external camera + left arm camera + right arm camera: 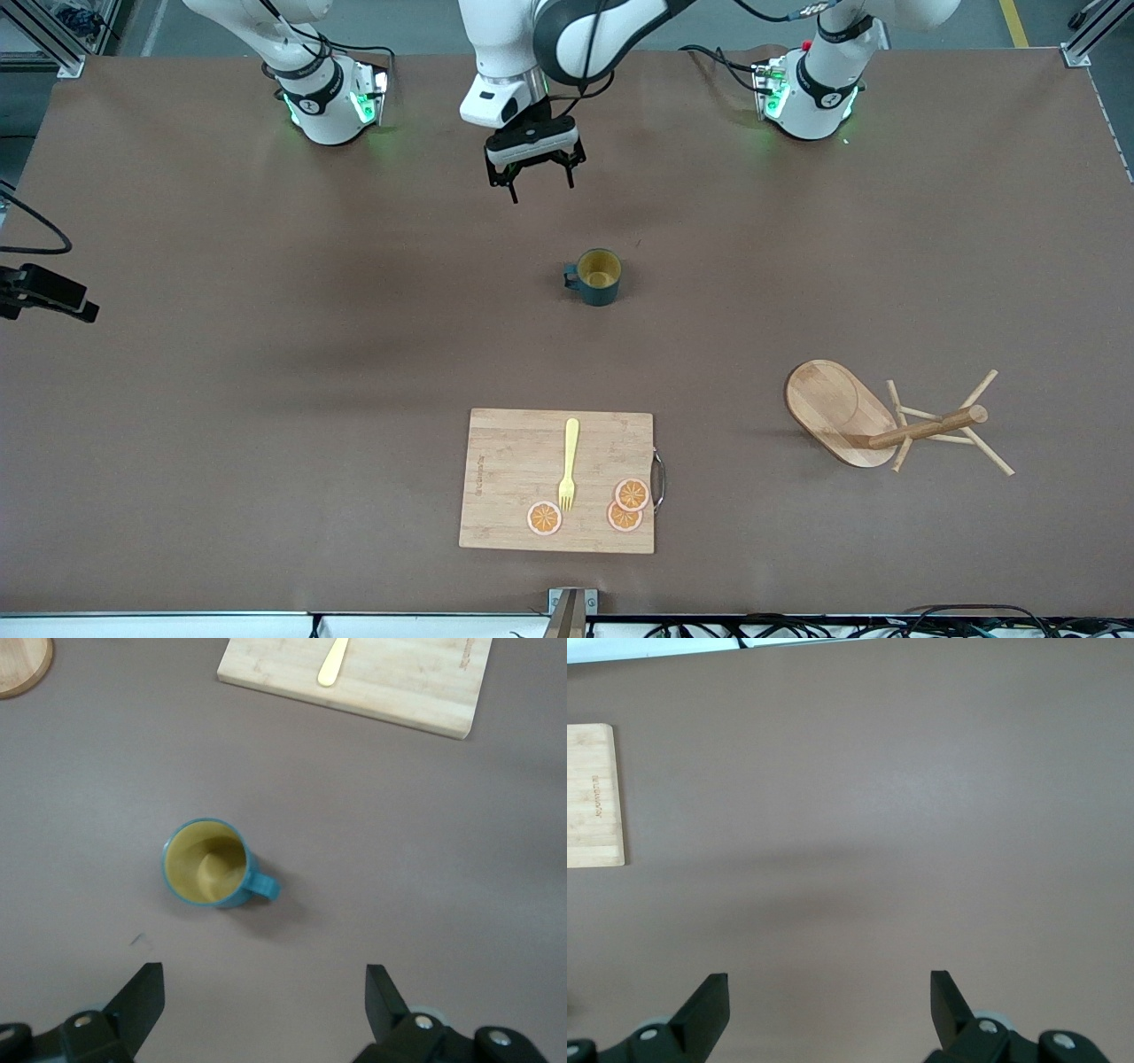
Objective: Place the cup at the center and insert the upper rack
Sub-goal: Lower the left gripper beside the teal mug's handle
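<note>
The cup (596, 276) stands upright on the bare table, about mid-table, farther from the front camera than the cutting board (556, 479), its handle turned toward the right arm's end; to my eye it already sits close to centre, so that half of the job looks nearly settled. The upper rack (886, 421) is the worry; it lies tipped over toward the left arm's end of the table, its oval base on edge, post and pegs resting on the surface.

The left gripper (532, 177) hangs over the table between the cup and the robot bases, jaws spread wide and holding nothing; the left wrist view shows the cup (215, 865) just ahead of its fingertips (142, 992). The right gripper (828, 992) is likewise released and empty over bare table; I can see it at the left edge of the front view, and that arm seems to be waiting.

Risks as I judge them: a descent onto the cup could catch the rim with one finger and knock it over or skid it off centre; the rack's round post may roll as the jaws close, and its thin pegs could snag or snap under a finger; lifted off balance, the heavy base would swing; set down too near, it could strike the cup. The fork (569, 463) and orange slices (625, 505) on the board sit well clear of both.
</note>
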Controlling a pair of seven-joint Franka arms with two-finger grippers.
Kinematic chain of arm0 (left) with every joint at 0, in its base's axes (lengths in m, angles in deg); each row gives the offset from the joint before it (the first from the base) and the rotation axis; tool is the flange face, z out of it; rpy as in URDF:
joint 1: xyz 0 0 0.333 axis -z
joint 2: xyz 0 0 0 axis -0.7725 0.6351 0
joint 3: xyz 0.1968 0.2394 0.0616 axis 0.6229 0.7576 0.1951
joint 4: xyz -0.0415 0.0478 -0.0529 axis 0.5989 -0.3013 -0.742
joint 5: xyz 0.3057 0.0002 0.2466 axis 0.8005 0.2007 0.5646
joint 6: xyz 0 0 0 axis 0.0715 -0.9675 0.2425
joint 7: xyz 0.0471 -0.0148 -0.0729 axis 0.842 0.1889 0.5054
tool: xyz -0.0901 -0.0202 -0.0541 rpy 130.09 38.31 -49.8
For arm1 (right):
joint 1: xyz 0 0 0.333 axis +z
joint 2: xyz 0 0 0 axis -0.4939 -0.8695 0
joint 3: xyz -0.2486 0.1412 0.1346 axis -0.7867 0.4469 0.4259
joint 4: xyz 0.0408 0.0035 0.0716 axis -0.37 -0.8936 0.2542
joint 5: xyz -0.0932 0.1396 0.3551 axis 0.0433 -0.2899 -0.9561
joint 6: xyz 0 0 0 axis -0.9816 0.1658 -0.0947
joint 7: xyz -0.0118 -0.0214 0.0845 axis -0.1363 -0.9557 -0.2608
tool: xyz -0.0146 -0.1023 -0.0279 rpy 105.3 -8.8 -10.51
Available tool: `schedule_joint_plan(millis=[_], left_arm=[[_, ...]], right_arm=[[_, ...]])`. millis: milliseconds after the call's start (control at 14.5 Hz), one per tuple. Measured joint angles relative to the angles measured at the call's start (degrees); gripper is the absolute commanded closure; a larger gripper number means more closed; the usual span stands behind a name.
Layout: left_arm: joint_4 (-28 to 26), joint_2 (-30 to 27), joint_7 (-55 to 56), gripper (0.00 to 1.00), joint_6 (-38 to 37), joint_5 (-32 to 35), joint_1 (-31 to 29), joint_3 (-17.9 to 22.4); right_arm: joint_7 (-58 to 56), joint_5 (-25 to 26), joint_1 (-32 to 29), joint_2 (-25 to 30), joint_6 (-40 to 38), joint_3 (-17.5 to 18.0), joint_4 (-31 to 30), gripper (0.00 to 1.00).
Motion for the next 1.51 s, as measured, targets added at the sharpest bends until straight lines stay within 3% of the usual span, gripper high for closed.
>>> schedule_joint_plan(millis=[275,551,1102,1377,1515], left_arm=[[-2.37,2.2,9.5,0.0,0.58,9.09,3.74,0.01],[-7.75,5.41,23.78,0.0,0.56,24.76,6.29,0.08],[-11.5,13.81,34.56,0.05,-4.52,44.57,7.23,0.41],[-11.5,17.45,36.81,0.1,-6.23,48.71,8.73,0.83],[-11.5,17.81,36.82,0.12,-6.44,49.58,11.09,3.36]], right_arm=[[-0.03,0.1,0.19,2.11,0.13,-0.01,-2.62,0.0],[-0.1,0.1,0.35,6.54,2.19,0.02,-9.34,0.0],[-0.24,0.69,1.64,12.67,8.11,0.25,-18.54,0.0],[-0.23,0.78,1.69,13.79,9.46,0.24,-20.72,0.0],[-0.23,0.79,2.22,13.81,9.07,0.28,-20.71,0.0]])
